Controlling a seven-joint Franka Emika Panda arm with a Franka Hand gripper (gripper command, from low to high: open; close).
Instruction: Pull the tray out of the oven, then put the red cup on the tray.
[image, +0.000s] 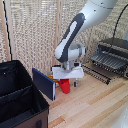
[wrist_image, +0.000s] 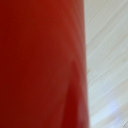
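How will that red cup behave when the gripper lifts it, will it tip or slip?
The red cup looks small and plain, so probably light and rigid. Its smooth tapered wall might slide in a loose grip. Standing narrow on the wooden table, it could tip if nudged sideways.

Red cup (image: 65, 86) upright, well apart from the oven (image: 113, 55). Oven open, dark, silvery trim. Ribbed grey tray (image: 106, 62) pulled out its front.

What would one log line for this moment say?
hand: at red cup, grip unclear | cup: on table | tray: pulled out of oven
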